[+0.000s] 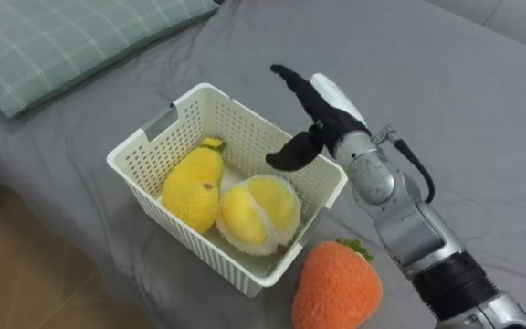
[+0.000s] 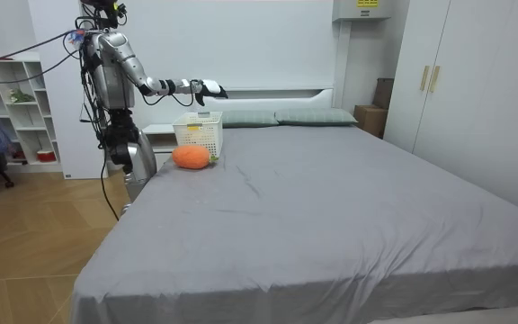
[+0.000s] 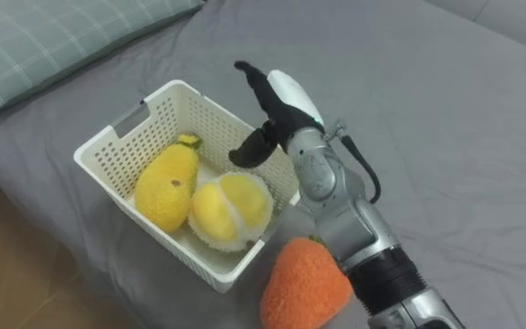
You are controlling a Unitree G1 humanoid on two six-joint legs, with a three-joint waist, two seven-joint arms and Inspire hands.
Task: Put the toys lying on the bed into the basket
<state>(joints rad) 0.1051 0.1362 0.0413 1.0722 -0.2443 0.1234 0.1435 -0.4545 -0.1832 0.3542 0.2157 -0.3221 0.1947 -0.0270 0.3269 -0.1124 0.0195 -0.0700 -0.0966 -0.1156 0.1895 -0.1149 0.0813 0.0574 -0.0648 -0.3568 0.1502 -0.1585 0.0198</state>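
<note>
A white slatted basket (image 1: 144, 137) (image 3: 108, 132) (image 2: 199, 133) rests on the grey bed near its edge. Inside lie a yellow pear-shaped plush (image 1: 193, 185) (image 3: 164, 185) and a round yellow plush fruit (image 1: 258, 212) (image 3: 229, 208). An orange plush strawberry (image 1: 336, 285) (image 3: 306, 283) (image 2: 190, 157) with green leaves lies on the sheet just outside the basket's near right corner. My right hand (image 1: 313, 114) (image 3: 277, 105) (image 2: 208, 88) hovers open above the basket's far right rim, fingers straight, thumb hanging down, holding nothing.
A green checked pillow (image 1: 62, 41) (image 3: 53, 37) lies beyond the basket at the upper left. Wooden floor (image 1: 26, 283) shows past the bed's edge at the lower left. In the room view I stand at the bedside by a white shelf unit (image 2: 12, 108); wardrobes (image 2: 475, 90) line the room view's right.
</note>
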